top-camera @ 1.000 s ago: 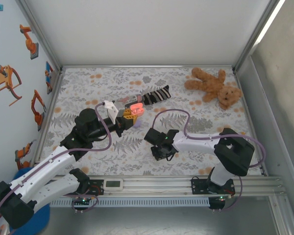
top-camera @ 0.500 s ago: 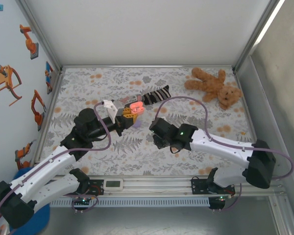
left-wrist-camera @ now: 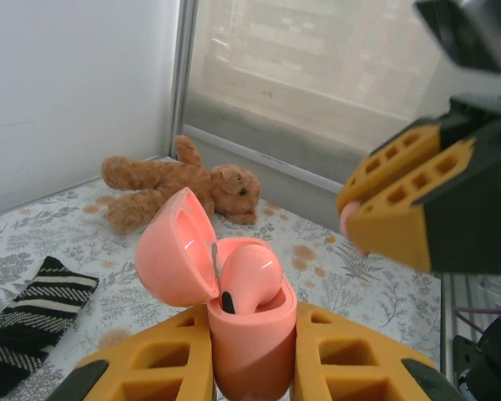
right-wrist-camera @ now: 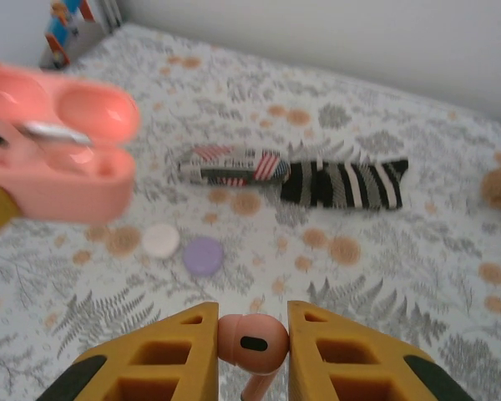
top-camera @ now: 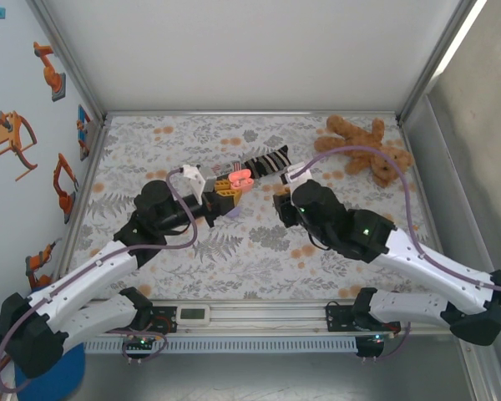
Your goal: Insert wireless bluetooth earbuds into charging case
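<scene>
Done: first earbud (left-wrist-camera: 250, 276) seated in open charging case (left-wrist-camera: 255, 334).
Left gripper (left-wrist-camera: 250, 363): clamped on case.
Right gripper (right-wrist-camera: 252, 334): pinching second earbud (right-wrist-camera: 252, 344), near case, not touching.
Remaining: seat second earbud.

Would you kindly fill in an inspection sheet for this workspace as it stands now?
Surface: floral-print table, flat.
Job's things: coral charging case, lid open, with a seated earbud; second earbud held apart from it.
Clutter: striped sock, patterned sock, teddy bear, white disc, purple disc.
Grippers: left gripper shut on the charging case; right gripper shut on the second earbud.
Cables: purple cables loop above both arms.
Surroundings: white walls, aluminium frame, robot stickers on the left wall.
</scene>
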{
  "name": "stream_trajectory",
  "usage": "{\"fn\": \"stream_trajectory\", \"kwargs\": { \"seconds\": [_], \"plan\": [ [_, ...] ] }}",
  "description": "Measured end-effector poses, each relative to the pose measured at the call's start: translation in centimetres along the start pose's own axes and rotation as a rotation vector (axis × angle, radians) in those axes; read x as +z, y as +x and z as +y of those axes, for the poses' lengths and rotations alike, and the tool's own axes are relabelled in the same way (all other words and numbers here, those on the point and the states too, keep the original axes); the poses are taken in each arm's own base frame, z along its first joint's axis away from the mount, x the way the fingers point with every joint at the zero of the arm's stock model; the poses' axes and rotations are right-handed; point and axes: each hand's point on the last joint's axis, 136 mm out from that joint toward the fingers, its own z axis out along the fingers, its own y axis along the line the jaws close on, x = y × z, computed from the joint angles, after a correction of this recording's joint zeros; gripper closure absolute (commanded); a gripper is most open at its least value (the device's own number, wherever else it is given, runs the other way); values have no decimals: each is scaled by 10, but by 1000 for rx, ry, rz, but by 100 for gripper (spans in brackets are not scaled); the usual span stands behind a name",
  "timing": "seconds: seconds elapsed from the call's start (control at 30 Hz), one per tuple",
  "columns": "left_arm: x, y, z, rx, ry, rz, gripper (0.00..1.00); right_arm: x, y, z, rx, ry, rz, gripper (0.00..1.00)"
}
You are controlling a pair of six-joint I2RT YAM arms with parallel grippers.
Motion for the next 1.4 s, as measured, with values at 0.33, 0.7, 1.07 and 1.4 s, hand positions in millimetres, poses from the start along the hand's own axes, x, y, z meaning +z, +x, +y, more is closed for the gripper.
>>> {"fn": "stream_trajectory", "kwargs": {
  "seconds": [0.33,0.7,1.07,1.4],
  "plan": [
    [11,-21,-8,2,69,-58,100,-44,-93,16,-43,-114,-313,78],
    [14,-67,-21,-8,138,-157,100,-71,-139,28,-74,-185,-440,78],
    [14,-79,-23,-74,150,-175,100,-71,-139,33,-86,-209,-441,79],
    [14,-79,-23,-84,151,-174,100,-50,-134,44,-104,-215,-408,79]
  ]
}}
